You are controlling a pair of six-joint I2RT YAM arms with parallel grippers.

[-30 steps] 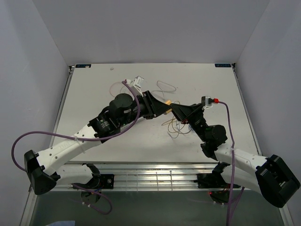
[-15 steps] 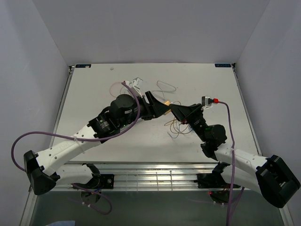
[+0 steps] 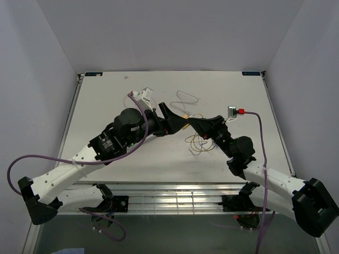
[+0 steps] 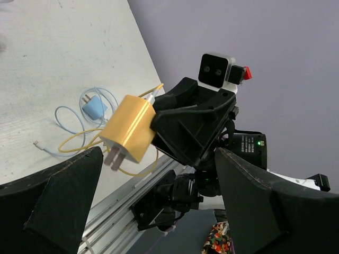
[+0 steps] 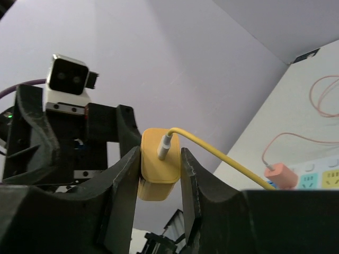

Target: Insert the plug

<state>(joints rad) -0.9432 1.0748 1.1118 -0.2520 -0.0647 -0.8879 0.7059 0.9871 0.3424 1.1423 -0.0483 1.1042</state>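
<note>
Now that left fingers (image 4: 254,196) have spread apart, right fingers (image 5: 124,196) alone clamp the yellow plug (image 4: 130,135).

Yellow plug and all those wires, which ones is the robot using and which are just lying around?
For the job: yellow plug, its yellow cable, the right fingers pinching it, the socket strip.
Just lying about: blue plug; pink plug is plugged into the strip.

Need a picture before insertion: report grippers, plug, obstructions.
Right gripper shut on yellow plug, prongs bare, above table. Left gripper open, clear of it. Yellow cable trails from plug; loose cables on table below.
</note>
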